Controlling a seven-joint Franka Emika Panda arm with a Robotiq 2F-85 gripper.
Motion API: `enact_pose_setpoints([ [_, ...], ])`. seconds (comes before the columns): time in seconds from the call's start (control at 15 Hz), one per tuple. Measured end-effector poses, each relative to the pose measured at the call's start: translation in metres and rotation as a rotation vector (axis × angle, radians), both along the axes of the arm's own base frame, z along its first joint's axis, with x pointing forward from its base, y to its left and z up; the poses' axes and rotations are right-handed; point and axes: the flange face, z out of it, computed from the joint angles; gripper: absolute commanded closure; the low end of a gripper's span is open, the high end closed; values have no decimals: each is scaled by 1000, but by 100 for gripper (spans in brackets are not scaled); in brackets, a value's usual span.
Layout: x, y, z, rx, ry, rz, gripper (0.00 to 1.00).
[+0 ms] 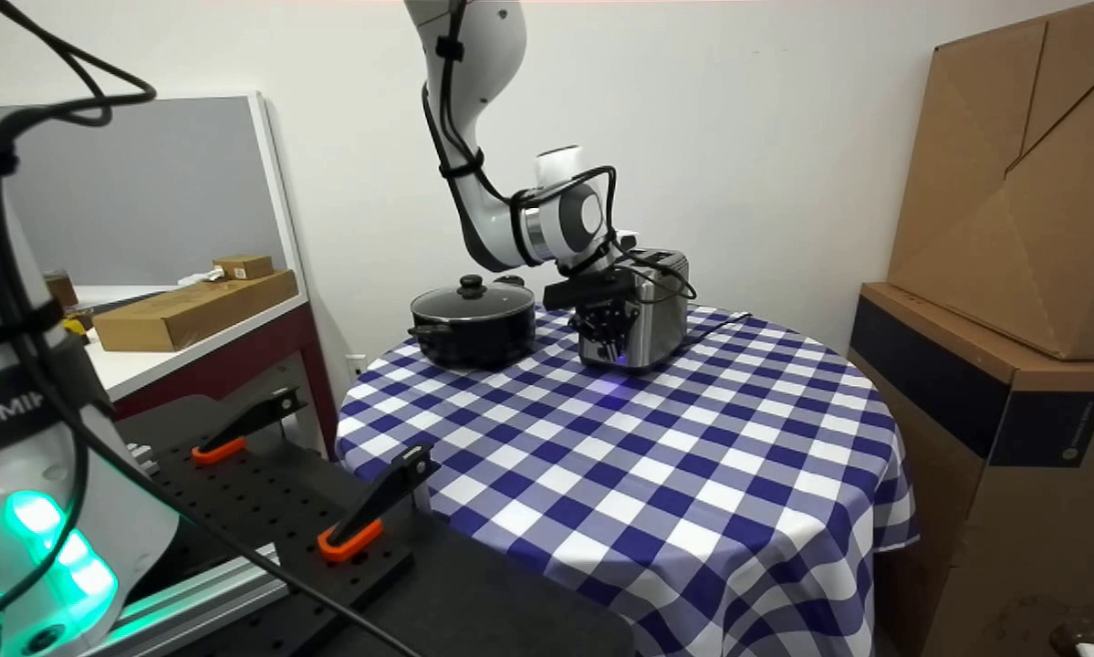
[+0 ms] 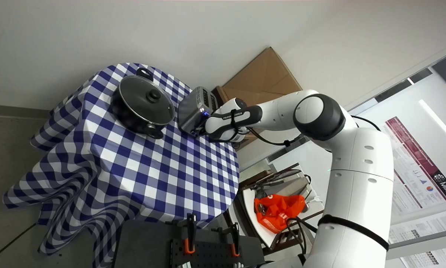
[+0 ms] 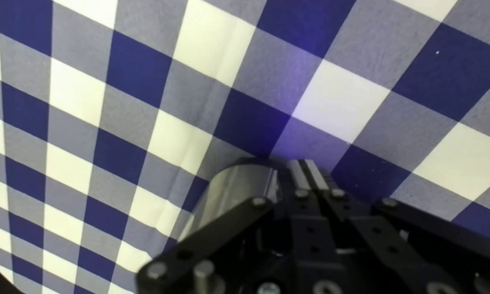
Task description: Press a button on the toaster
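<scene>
Toaster: upright on the desk, near the black pot, with checked cloth showing between them.
Fingers: together, pointing downward just beside the toaster's end face; whether they touch it I can't tell.
Button: I can't make one out; the fingers hide part of that end.
Press: I judge this to be the step in hand. I'd push with the tips together as one blunt probe, square to the button and slowly, easing off once it gives.
Skid: a slanted push could slip along the smooth steel or shove the toaster over the cloth.
Slots: dark from above; I can't tell whether bread sits inside.
Pot: its glass lid is on; I can't make out contents.
Cardboard boxes: stacked beyond the desk's edge, contents hidden from me.
</scene>
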Motion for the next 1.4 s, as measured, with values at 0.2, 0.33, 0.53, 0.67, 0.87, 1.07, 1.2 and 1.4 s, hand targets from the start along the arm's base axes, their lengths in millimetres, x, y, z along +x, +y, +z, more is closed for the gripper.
enact_pose_setpoints([
  [0.2,0,0,-1,-2,-1,-5,100],
  [0.33,0,1,-1,-5,-2,-6,100],
  [0.53,0,1,-1,-9,-2,-6,100],
  [0.67,0,1,-1,-12,-2,-5,100],
  [0.87,-1,1,-8,-17,5,-3,100],
  [1.07,-3,0,-22,-22,17,-1,100],
  [1.2,-3,-1,-29,-24,22,0,100],
  [1.4,-1,-1,-34,-26,22,2,100],
])
